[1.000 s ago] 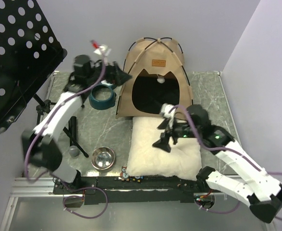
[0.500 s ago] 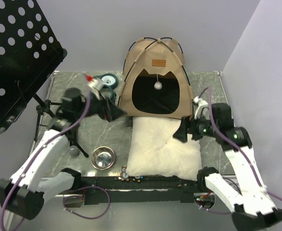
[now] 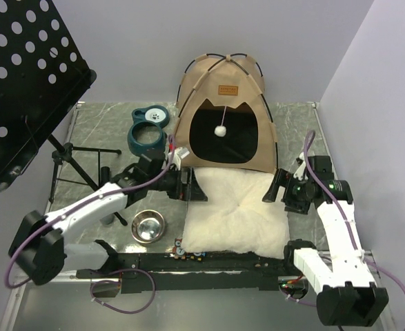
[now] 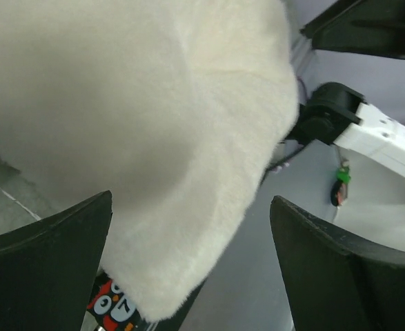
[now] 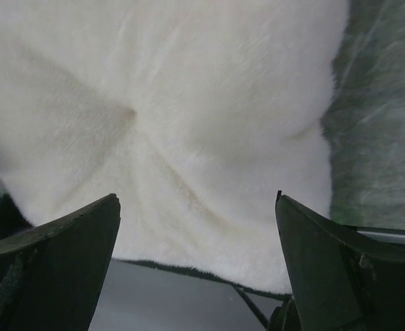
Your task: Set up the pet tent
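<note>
Grey marbled table, pale walls behind and to the right. Tent stands upright just behind the cushion, touching its far edge. Blue bowl stand is behind-left of the cushion, steel bowl just left of it. Left arm lies low, left gripper at the cushion's left edge, jaws spread wide, nothing held. Right gripper at the cushion's right edge, likewise spread and empty.

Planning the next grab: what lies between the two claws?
The white cushion, between left claw and right claw; the top view shows it.
</note>
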Available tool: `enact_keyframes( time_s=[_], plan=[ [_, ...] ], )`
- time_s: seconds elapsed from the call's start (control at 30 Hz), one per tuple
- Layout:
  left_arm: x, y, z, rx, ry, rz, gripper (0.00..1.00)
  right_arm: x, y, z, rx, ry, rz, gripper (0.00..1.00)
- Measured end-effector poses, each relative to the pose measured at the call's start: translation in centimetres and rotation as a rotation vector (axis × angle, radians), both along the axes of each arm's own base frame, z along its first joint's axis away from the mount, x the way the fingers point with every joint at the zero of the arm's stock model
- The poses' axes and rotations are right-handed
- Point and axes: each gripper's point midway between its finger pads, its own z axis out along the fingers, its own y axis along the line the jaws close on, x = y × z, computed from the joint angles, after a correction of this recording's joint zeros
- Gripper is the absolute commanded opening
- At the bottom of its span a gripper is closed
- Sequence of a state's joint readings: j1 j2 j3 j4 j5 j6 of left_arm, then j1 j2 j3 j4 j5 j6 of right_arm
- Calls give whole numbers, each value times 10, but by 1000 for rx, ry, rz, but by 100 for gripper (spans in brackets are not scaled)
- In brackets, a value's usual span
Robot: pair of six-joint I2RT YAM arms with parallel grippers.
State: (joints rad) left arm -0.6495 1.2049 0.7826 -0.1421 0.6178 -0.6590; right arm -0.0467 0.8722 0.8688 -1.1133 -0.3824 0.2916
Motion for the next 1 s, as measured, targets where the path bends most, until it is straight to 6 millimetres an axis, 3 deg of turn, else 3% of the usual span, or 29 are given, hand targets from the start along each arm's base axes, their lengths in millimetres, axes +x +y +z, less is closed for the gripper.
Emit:
enact_keyframes(
  time_s=[0.23, 0.37, 0.47, 0.5, 0.53, 0.57, 0.6, 0.77, 0.9, 1.0],
  plan=[
    [31, -8, -40, 127, 37, 96, 97, 25, -26, -21, -107, 39, -84, 100],
    [34, -11, -53, 150, 76, 102, 80, 32, -25, -34, -97, 68, -89, 92],
    [32, -19, -59, 157, 109, 74, 50, 26, -9, -46, -8, 114, -60, 60],
    [30, -22, -59, 158, 117, 56, 39, 23, 0, -48, 43, 133, -42, 42],
    [28, -25, -58, 155, 129, 35, 24, 20, 9, -47, 97, 145, -23, 16],
    [26, -27, -55, 155, 140, 11, 11, 19, 17, -43, 146, 150, -3, 1],
    [24, -29, -51, 150, 153, -8, 1, 18, 24, -39, 191, 148, 17, 0],
    [-5, -30, -19, 124, 196, -196, 1, -2, 52, -11, 394, 202, 81, 0],
    [-40, -15, 14, 128, 240, -387, 1, -28, 71, 18, 561, 263, 112, 0],
    [-65, 1, 26, 132, 279, -503, 1, -47, 81, 35, 663, 300, 124, 0]
  ],
)
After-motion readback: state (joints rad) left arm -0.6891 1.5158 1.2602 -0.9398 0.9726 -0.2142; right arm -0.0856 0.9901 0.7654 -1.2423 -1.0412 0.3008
